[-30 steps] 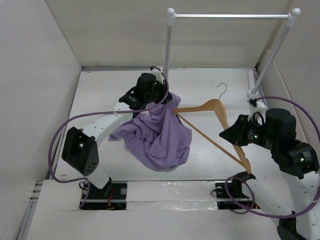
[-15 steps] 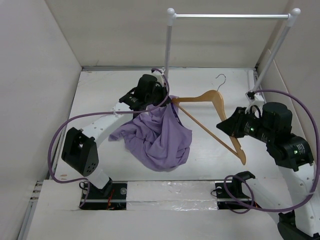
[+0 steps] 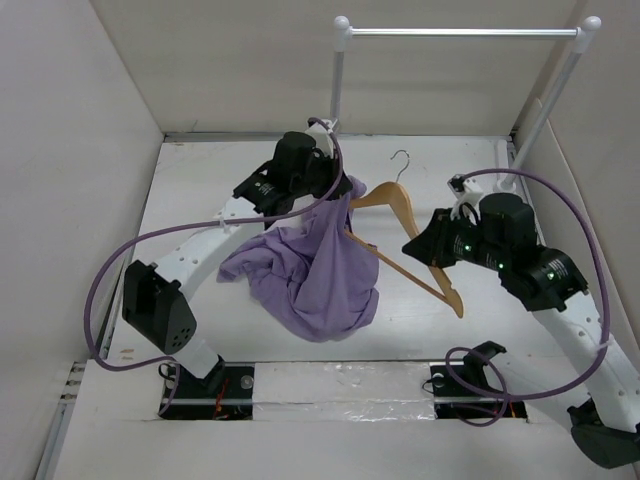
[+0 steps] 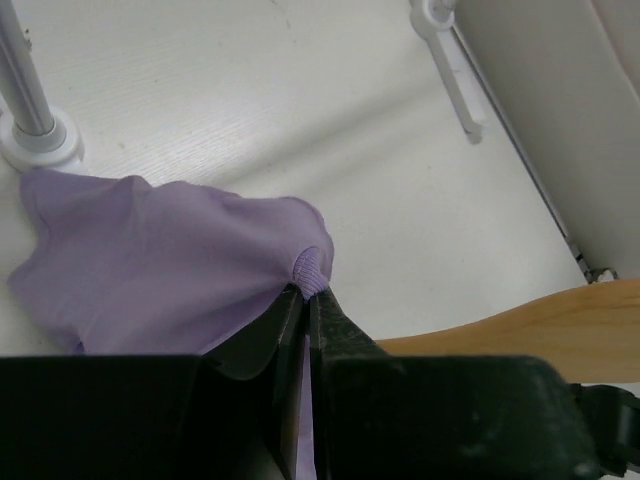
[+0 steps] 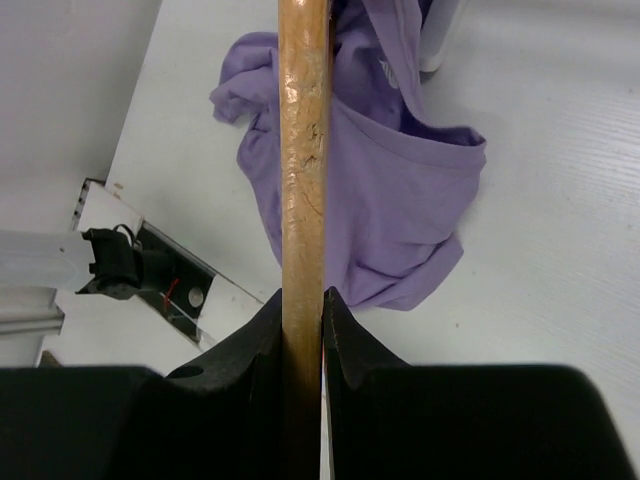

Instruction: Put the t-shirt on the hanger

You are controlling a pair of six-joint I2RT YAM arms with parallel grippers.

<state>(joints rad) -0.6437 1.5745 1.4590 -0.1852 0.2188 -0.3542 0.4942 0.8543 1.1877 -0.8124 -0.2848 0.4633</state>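
Observation:
The lavender t-shirt (image 3: 320, 275) hangs in a bunch from my left gripper (image 3: 335, 190), its lower part pooled on the table. In the left wrist view the left gripper (image 4: 308, 290) is shut on the ribbed neck edge of the t-shirt (image 4: 170, 260), with the wooden hanger (image 4: 520, 325) just to its right. My right gripper (image 3: 422, 246) is shut on the hanger (image 3: 402, 208) and holds it tilted above the table, its left tip inside the raised cloth. In the right wrist view the right gripper (image 5: 303, 295) clamps the hanger (image 5: 303, 150), and the t-shirt (image 5: 400, 200) lies beyond.
A white and silver clothes rail (image 3: 460, 32) spans the back, one post (image 3: 337, 90) right behind the left gripper and the other (image 3: 545, 110) at the far right. The post's foot (image 4: 35, 135) shows beside the cloth. Walls close in both sides. Purple cables loop off both arms.
The right arm has carried the hanger left and farther back, sliding its left tip inside the held cloth. The left gripper has risen a little, still holding the t-shirt.

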